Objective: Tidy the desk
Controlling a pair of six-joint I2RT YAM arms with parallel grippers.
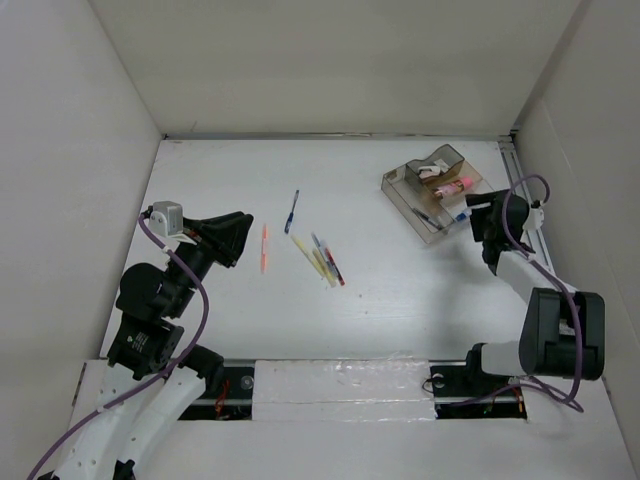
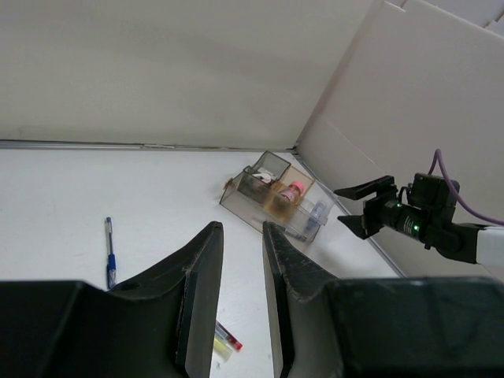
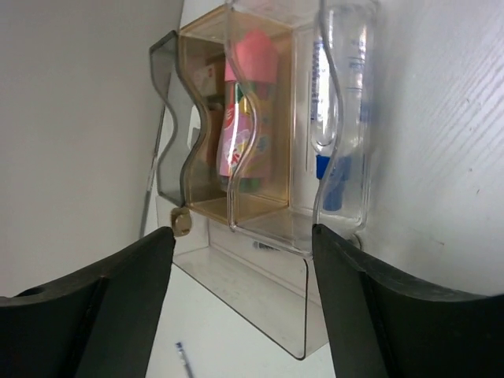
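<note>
Gaping empty before the clear tray (image 3: 268, 315), the right gripper (image 3: 242, 232) alone views the blurred label on a pink-capped tube (image 3: 240, 134); the left gripper (image 2: 242, 227) stands narrowly parted, empty.

Left arm (image 1: 150, 415) and right arm (image 1: 520, 268): white links, black joint housings, looping purple cable (image 1: 205, 300). Grey camera box (image 1: 165, 215) on left wrist; green light (image 2: 415, 228), possibly an LED, on right.

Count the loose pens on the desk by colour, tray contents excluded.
Orange pen: 1
Blue pen: 1
Bunched yellow and red pens: at least 3; they overlap, so the exact count is unclear
Total: at least 5
</note>
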